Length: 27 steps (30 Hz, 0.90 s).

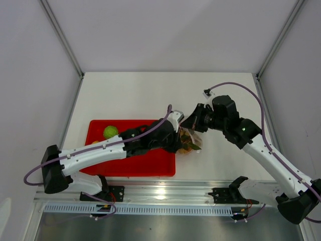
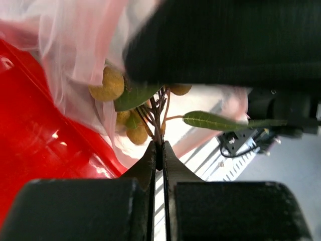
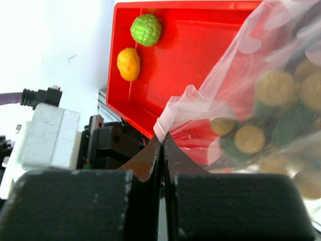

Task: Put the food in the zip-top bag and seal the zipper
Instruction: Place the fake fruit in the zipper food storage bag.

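Left gripper point(image 2: 159, 146) jaws pinch the fruit cluster point(image 2: 108, 84) by its stem, inside the clear bag point(image 3: 235, 60) at the red tray's point(image 3: 190, 50) right edge. Right gripper point(image 3: 162, 138) jaws pinch the bag's rim. Green ball point(image 3: 146, 29) and yellow ball point(image 3: 128, 64) lie in the tray's far-left corner.

Bright even light, glare, blurred close foregrounds

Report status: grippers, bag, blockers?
Left gripper shut on cluster stem, tan balls inside zip-top bag. Right gripper shut on bag edge. Green ball, yellow-orange ball in red tray. No obstruction seen.
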### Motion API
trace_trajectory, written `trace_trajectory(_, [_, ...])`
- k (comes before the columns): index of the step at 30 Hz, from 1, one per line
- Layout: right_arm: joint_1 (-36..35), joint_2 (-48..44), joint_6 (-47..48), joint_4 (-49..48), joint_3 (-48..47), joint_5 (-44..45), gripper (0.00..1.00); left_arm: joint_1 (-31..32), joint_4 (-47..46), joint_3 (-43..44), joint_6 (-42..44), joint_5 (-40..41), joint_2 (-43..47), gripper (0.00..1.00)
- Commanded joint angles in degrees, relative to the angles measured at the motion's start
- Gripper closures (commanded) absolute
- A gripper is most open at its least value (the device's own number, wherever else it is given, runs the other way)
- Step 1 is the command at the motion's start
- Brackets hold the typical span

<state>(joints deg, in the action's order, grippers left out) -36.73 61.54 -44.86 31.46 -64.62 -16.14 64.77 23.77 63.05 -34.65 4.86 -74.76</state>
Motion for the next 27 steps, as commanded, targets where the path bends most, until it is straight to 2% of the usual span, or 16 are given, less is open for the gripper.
trace_trajectory(1, [-0.62,-1.6,-3.04,-4.13,-2.09,1.19,1.0,0.27,2.22,7.07,-1.38,4.89,-6.24,0.99])
trace_trajectory(8, [-0.71,-3.35,-2.25,-2.03,-2.88,4.36,1.0,0.35,3.39,10.61,-0.77,6.74,-13.92,0.99])
trace_trajectory(13, [-0.54,-3.35,-0.84,-0.44,-2.79,5.42,1.0,1.23,-0.12,4.73,-0.77,9.37,-9.45,0.99])
trace_trajectory(16, [-0.54,-3.35,-0.58,-0.52,-2.53,5.59,1.0,1.76,-1.88,0.68,-0.33,11.13,-3.83,0.78])
trace_trajectory(17, [-0.45,-3.27,-0.4,-0.44,-2.62,5.42,1.0,2.46,-3.36,-0.2,-0.07,12.26,-2.07,0.58])
trace_trajectory(19, [-0.45,-3.27,-0.31,-0.44,-2.62,5.07,1.0,3.08,-4.43,-4.06,0.29,13.59,3.11,0.46])
trace_trajectory(20, [-0.45,-3.27,-0.14,-0.44,-2.7,4.89,1.0,3.51,-4.52,-4.77,0.03,14.46,4.96,0.33])
trace_trajectory(27, [-0.18,-3.79,0.3,-0.26,-2.88,3.58,1.0,3.43,-6.97,-12.33,0.37,18.17,18.59,0.21])
